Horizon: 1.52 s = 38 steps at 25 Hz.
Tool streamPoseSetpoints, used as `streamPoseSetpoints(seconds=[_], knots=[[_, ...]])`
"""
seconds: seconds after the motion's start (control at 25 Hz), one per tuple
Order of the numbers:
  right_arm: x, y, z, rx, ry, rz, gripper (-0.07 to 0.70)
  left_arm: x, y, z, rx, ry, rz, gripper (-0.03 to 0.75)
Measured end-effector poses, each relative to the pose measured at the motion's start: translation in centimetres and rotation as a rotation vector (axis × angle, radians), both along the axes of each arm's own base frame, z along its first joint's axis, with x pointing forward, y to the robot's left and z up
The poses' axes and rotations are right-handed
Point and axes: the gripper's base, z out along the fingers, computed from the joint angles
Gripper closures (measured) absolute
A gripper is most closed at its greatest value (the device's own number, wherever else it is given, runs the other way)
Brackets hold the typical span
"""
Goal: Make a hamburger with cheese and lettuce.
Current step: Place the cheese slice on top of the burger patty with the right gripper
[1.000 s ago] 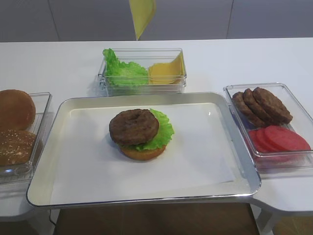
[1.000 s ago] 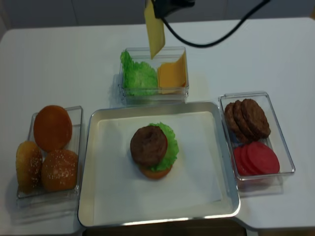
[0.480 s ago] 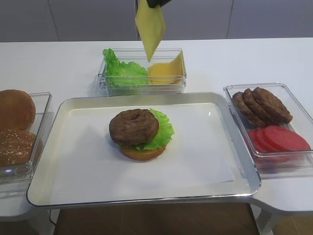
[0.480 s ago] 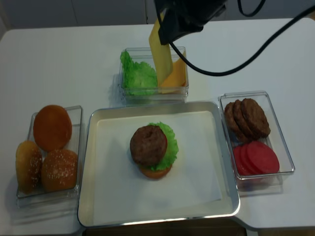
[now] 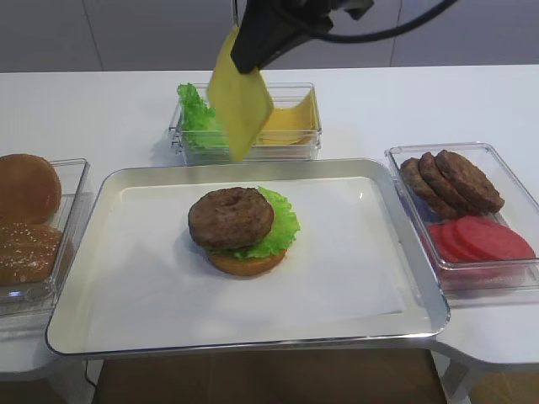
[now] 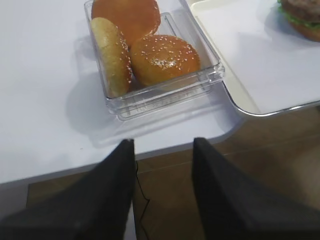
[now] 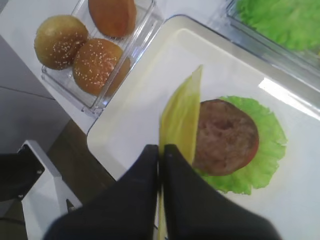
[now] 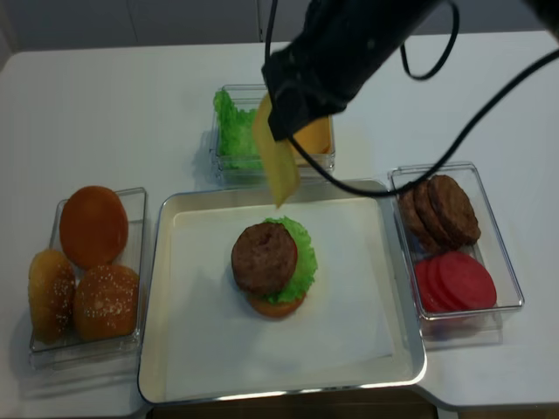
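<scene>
- Above the far rim of the tray [image 5: 84, 219]: right gripper [image 7: 161, 150], jaws pressed together on the top edge of the cheese [image 5: 240, 101], which hangs free, touching nothing below.
- Wrist view: the slice is seen edge-on, a thin yellow blade running from the fingertips up the frame toward the hamburger [image 7: 235, 142].
- Directly below and a little toward the camera from the pincer: the hamburger on the white sheet lining the tray; brown patty on top, lettuce [image 5: 278, 223] frilling out on its right side, orange-tan bun base underneath.
- Behind the pincer: clear box [image 5: 299, 143] with more green leaves on the left, yellow slices on the right.
- To the pincer's right: clear tub [image 5: 404, 156] holding overlapping brown patties [image 5: 450, 181] and red tomato slices [image 5: 480, 238].
- To its left, well apart: clear tub [image 6: 165, 95] with three buns [image 6: 162, 57], two of them seeded.
- Left gripper [image 6: 162, 192]: at the near left table corner, fingers spread, nothing between them, just short of the bun tub.
- Surface: white table [image 5: 109, 109], rounded corners; brown floor shows below its near edge. Grey panelled wall [image 5: 126, 34] behind.
</scene>
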Motion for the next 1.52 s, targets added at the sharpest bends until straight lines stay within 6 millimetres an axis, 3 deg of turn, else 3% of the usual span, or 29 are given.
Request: streamPoseSetpoints(seconds=[0.32, 1.24, 1.52], knots=[[-0.3, 0.7, -1.8, -0.004, 0.051, 0.043, 0.591, 0.0, 0.0, 0.0, 0.0, 0.0, 0.0, 0.427], [2.7, 3.3, -7.8, 0.051, 0.194, 0.104, 0.591, 0.0, 0.0, 0.0, 0.0, 0.0, 0.0, 0.427], [2.4, 4.1, -8.2, 0.051, 0.197, 0.13, 0.591, 0.0, 0.0, 0.0, 0.0, 0.0, 0.0, 0.427]])
